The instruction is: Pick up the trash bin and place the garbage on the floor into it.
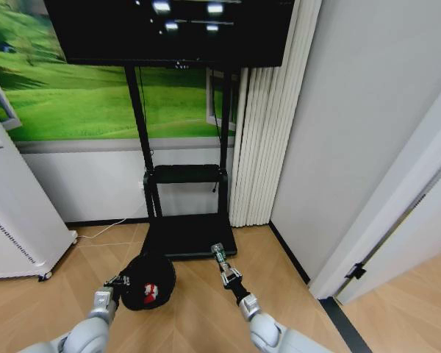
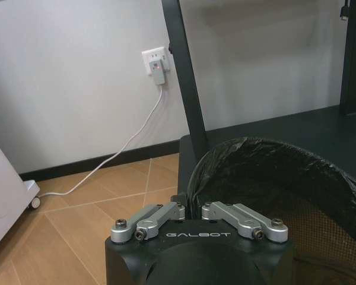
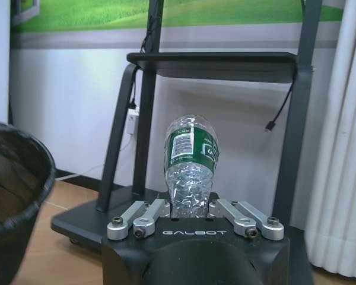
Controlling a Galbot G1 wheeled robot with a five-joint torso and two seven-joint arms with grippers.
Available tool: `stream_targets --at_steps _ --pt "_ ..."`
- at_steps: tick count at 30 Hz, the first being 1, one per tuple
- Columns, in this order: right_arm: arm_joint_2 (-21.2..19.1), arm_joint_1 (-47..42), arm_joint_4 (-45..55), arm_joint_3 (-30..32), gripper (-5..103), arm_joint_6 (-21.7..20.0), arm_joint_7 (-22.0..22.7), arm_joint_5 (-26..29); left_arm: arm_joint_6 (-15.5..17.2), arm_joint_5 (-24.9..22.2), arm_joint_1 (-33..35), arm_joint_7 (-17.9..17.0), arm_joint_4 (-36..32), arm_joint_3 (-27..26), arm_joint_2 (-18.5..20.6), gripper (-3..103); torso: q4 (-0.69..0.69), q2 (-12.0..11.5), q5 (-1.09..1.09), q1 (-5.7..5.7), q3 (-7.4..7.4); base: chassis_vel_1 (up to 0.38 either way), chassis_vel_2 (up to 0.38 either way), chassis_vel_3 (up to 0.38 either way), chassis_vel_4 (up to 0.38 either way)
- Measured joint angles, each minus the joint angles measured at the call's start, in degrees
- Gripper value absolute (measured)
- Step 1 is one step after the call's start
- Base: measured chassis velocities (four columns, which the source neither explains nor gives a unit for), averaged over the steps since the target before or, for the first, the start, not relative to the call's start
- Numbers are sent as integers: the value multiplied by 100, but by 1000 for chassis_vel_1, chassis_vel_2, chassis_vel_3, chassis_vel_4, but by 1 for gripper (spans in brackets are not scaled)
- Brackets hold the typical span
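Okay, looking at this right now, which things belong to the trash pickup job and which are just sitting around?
Part of the job:
- trash bin, its rim gripped by the left gripper
- plastic bottle, held in the right gripper
- red-and-white wrapper, inside the bin

Just sitting around:
- TV stand
- white appliance
- wall socket

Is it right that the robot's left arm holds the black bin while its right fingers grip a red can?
Not quite. The right gripper holds a clear plastic bottle with a green label, not a red can, as the right wrist view shows. The left gripper does hold the black trash bin by its rim.
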Motion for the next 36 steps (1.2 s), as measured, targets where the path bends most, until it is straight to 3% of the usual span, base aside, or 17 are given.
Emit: stream_targets --at_steps 5,6,7,12,36 --pt "203 207 60 -248 24 4 -1 203 2 -29 -47 -33 65 80 -155 7 -1 0 -2 0 0 0 0 0 0" --pt "308 303 90 -340 24 5 10 279 3 -38 -70 -38 78 106 -180 7 -2 0 -3 0 0 0 0 0 0" --pt "662 631 97 -633 24 -5 56 374 6 -67 -90 -65 92 118 -212 7 1 0 0 0 0 0 0 0 0" --pt "1013 854 87 -940 24 -10 67 457 21 -141 -132 -108 143 108 -308 7 0 0 -1 0 0 0 0 0 0" --pt "2028 1138 -775 -1533 24 329 -178 584 81 -305 -320 -191 294 140 -687 7 0 0 -1 -1 0 0 0 0 0"
